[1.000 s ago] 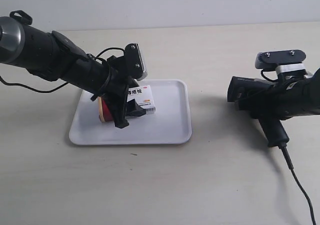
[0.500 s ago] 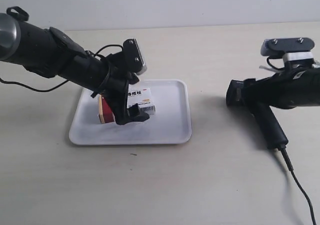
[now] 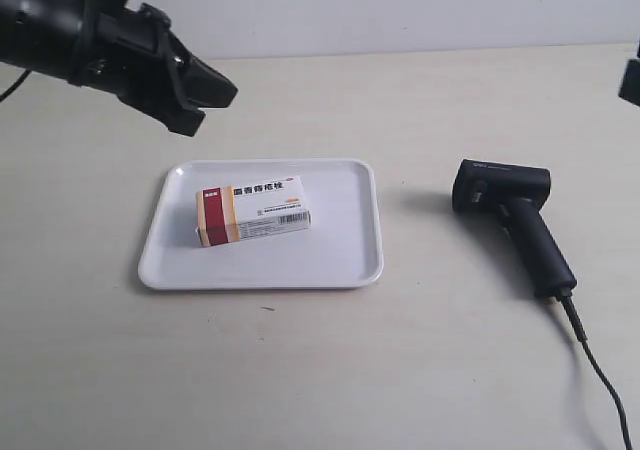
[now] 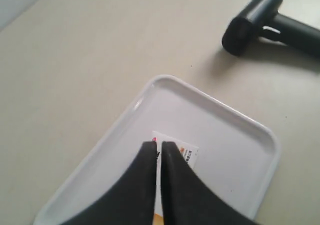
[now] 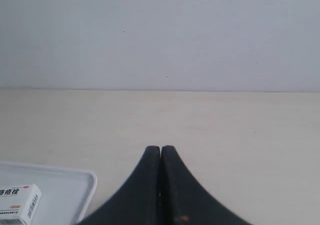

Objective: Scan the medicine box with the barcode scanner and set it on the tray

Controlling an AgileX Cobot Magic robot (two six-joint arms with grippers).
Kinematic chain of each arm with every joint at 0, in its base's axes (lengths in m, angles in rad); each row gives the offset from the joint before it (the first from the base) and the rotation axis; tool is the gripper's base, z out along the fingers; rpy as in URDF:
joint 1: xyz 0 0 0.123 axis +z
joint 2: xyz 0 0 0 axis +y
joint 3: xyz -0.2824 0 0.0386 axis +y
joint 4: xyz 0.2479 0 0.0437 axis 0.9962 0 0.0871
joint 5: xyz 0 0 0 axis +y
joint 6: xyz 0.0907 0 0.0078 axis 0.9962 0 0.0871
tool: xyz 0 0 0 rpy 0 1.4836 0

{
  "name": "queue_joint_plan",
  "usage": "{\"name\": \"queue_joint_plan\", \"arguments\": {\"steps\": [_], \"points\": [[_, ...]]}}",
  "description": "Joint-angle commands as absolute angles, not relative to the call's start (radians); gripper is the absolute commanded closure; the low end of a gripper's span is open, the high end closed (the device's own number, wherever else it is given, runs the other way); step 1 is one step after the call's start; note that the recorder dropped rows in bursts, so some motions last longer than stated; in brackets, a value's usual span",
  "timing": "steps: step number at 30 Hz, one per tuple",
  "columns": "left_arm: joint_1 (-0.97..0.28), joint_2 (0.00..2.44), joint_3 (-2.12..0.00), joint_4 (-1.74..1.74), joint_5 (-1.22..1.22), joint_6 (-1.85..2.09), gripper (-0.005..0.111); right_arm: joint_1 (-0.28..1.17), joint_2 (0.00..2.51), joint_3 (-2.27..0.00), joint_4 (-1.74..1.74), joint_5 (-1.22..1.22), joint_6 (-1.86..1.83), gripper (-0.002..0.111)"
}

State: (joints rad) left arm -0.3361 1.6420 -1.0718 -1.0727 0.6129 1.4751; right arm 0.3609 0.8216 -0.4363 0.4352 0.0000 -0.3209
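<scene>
The medicine box (image 3: 253,210) lies flat on the white tray (image 3: 340,260), its red and tan end toward the tray's left side. My left gripper (image 3: 222,92) hangs high above the table behind the tray's left corner, shut and holding nothing. In the left wrist view its tips (image 4: 159,144) hover over the box (image 4: 189,153) and tray (image 4: 230,130). The black barcode scanner (image 3: 510,210) lies on the table right of the tray, with nothing holding it. My right gripper (image 5: 160,148) is shut and empty, and only a sliver of that arm (image 3: 632,80) shows.
The scanner's cable (image 3: 600,370) runs toward the front right corner of the table. A pale wall stands behind the table's far edge (image 3: 400,52). From the right wrist camera I can see a corner of the tray (image 5: 75,185) and the box (image 5: 17,202).
The left gripper let go of the box on the tray and pulled up and back to the left. The right arm released the scanner, which now lies on the table, and withdrew to the right edge.
</scene>
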Motion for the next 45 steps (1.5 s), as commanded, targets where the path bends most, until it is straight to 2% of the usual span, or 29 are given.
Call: {"name": "queue_joint_plan", "arguments": {"steps": [1,10,22,30,38,45], "points": [[-0.308,1.566,-0.953,-1.332,0.621,1.635,0.103,0.355,0.682,-0.350,0.474,-0.010,-0.306,0.108],[-0.308,1.354,-0.691,-1.658,0.617,1.915,0.103,0.355,0.584,-0.347,0.477,-0.006,-0.262,0.108],[-0.308,0.956,-0.417,-1.654,0.635,1.906,0.103,0.355,0.582,-0.347,0.478,-0.006,-0.262,0.108],[-0.308,0.844,-0.385,-1.578,0.629,1.910,0.103,0.355,0.582,-0.347,0.478,0.000,-0.260,0.108],[-0.308,0.747,-0.333,-1.543,0.470,1.846,0.103,0.355,0.582,-0.347,0.478,-0.006,-0.262,0.108],[-0.299,0.410,-0.173,-1.607,0.226,1.846,0.103,0.355,0.582,-0.347,0.478,-0.006,-0.261,0.108]]}}
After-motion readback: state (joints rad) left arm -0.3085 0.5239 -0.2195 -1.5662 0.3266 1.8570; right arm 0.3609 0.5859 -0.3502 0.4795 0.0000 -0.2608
